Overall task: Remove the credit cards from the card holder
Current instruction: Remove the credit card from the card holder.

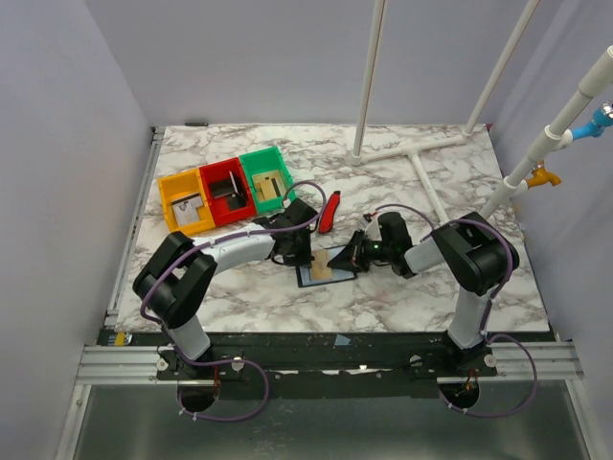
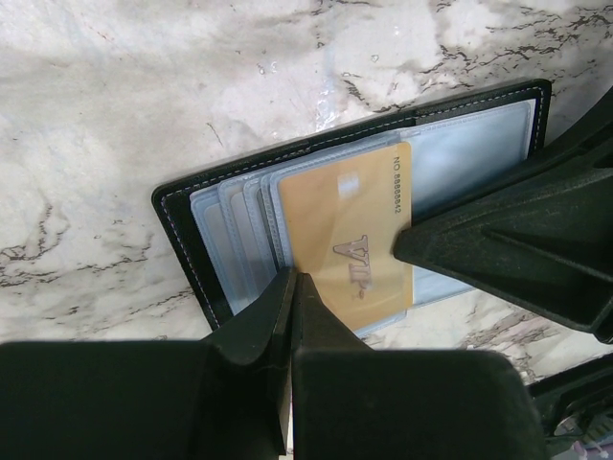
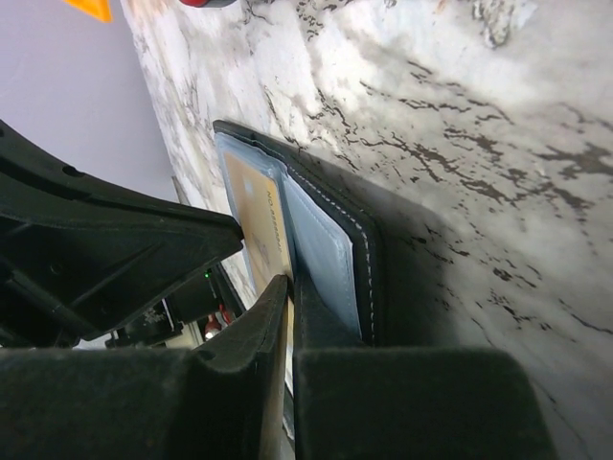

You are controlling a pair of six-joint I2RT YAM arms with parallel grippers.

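Item: card holder [image 2: 179, 206], black bifold, lying open and flat on the marble table [image 1: 421, 297], roughly midway between its left and right edges and nearer the near edge than the far one, bluish-grey pockets facing up

Contents: credit card [image 2: 350, 240], gold, marked VIP, most of its face bare, one side seemingly tucked at the stacked pockets and no end jutting past the holder's edge; whether other pockets hold cards cannot be told

Left gripper [image 2: 292, 287]: fingers pressed together with nothing between them, tips down on the holder beside the card's corner, apparently pinning it

Right gripper [image 3: 287, 287]: fingers drawn almost together on the card's free edge, a thin gold strip showing in the gap; this reads as a pinch on the card

Step in hand, by judgement: first card gripped, extraction not yet done

Next move calls for: a low, flat pull toward the right arm's side, straight out of the pocket mouth, with the holder held down so it does not drag along

Also present, toward the far left corner: orange bin [image 1: 172, 192], red bin [image 1: 218, 172], green bin [image 1: 259, 158]; red-and-black tool [image 1: 329, 211] just beyond the holder
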